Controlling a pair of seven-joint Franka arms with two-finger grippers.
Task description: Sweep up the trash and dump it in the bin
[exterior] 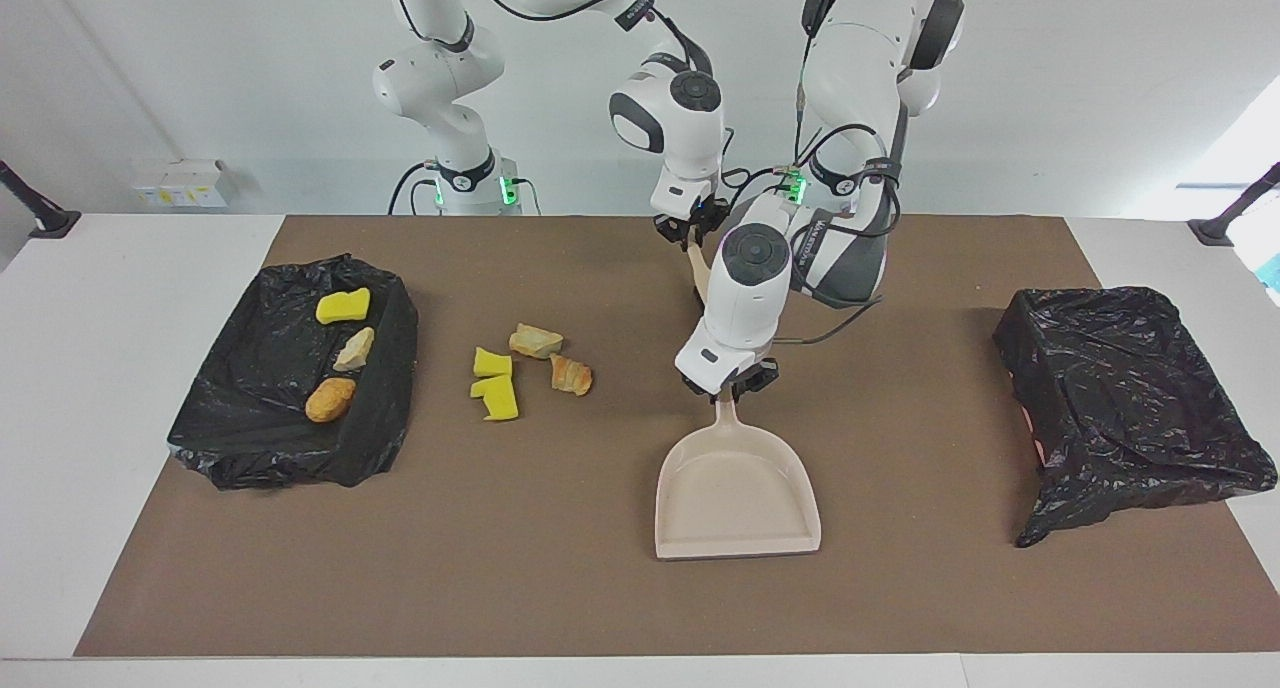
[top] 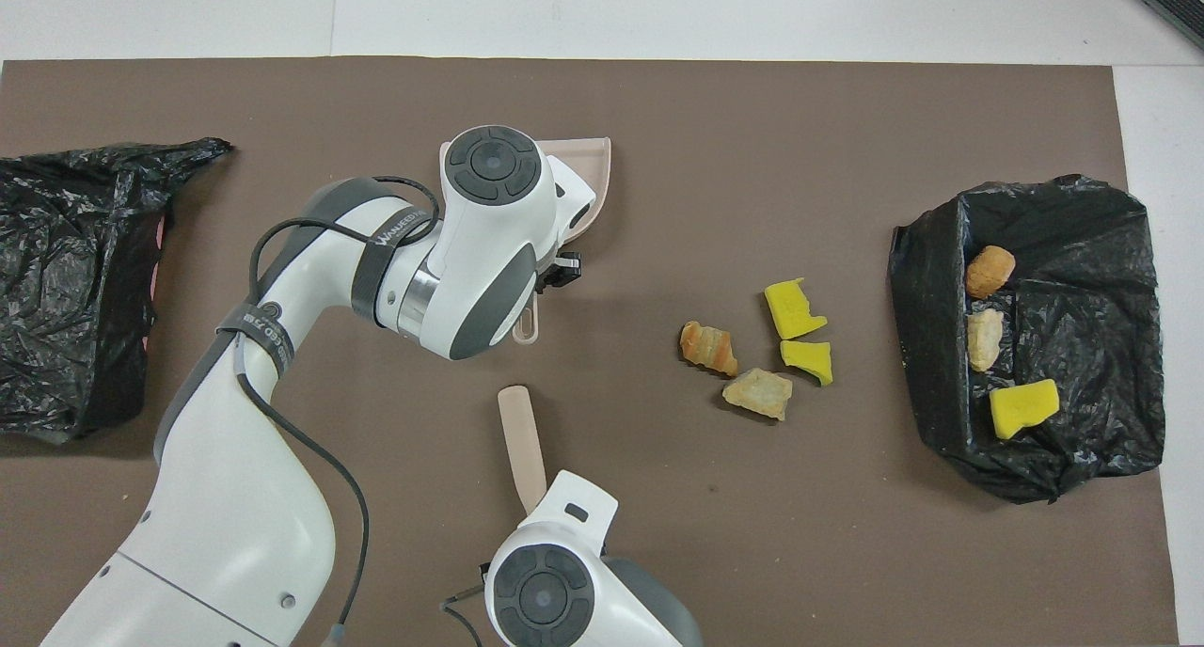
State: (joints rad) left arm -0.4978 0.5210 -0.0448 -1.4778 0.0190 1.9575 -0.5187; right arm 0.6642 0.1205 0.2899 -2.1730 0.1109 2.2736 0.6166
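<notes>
My left gripper (exterior: 731, 387) (top: 548, 280) is shut on the handle of the beige dustpan (exterior: 737, 498) (top: 591, 158), which lies flat mid-mat. Close to the robots, my right gripper (exterior: 690, 236) is shut on the beige brush handle (exterior: 699, 264) (top: 522, 438); the brush head is hidden. Several trash bits lie loose on the mat: yellow sponge chunks (exterior: 492, 362) (top: 793, 308), a tan lump (exterior: 535, 341) (top: 758, 393) and an orange-brown lump (exterior: 572, 375) (top: 707, 346). Three more bits (exterior: 343, 306) (top: 1022, 408) rest in the black-lined bin (exterior: 260, 438) (top: 926, 346) at the right arm's end.
A second black-bagged bin (exterior: 1130, 398) (top: 66, 280) sits at the left arm's end of the brown mat (exterior: 560, 568). White tabletop borders the mat on all sides.
</notes>
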